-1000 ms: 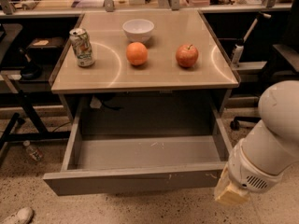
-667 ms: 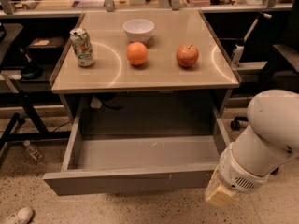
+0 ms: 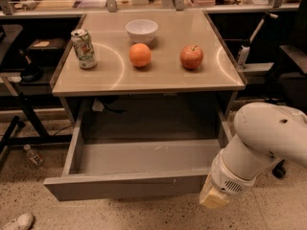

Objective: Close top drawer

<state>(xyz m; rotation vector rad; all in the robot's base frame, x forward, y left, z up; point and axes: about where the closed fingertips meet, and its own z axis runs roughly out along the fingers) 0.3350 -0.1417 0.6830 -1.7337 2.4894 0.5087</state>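
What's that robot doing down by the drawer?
The robot's white arm reaches down to the top drawer, which is pulled wide open. Its hand sits low at the right end of the drawer's front, where it could push it shut. On the table above are a can, a bowl, an orange and an apple.

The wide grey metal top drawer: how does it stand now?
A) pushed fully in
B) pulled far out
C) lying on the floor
B: the wide grey metal top drawer sticks far out, its inside showing; the gripper is at its front right corner.
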